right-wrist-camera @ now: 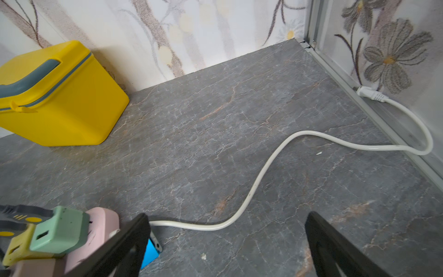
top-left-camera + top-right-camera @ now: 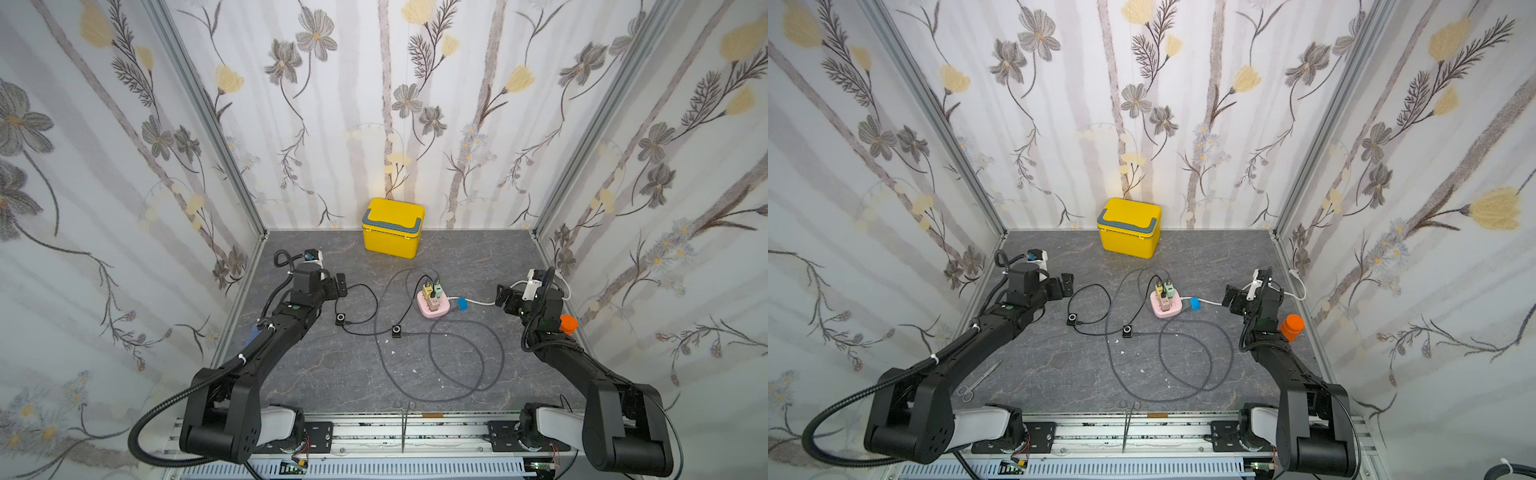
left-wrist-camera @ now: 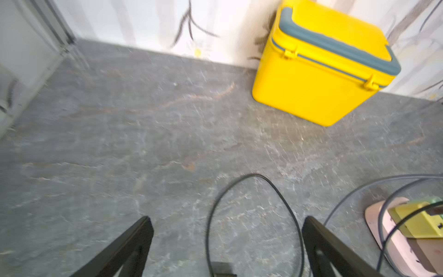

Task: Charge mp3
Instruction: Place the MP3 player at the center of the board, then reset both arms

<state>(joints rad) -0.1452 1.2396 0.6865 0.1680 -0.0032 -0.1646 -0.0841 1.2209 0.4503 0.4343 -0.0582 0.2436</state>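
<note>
Left jaws: spread wide, empty, above a black cable loop (image 3: 254, 174) on the desk (image 3: 96, 144). Right jaws: spread wide, empty, beside the pink power strip (image 2: 433, 309), over its white cord (image 1: 264, 167). 2 black mp3 players lie cabled on the desk: 1 (image 2: 340, 318) near the left jaws, 1 (image 2: 396, 330) nearer centre.

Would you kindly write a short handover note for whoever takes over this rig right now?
Left gripper: open, empty, by a cable loop.
Right gripper: open, empty, beside the pink power strip.
One mp3 player and a second mp3 player lie on the table, left of the strip.
Done: each seems to have a cable attached.
Left: confirm both plugs are seated; too small to tell.
</note>
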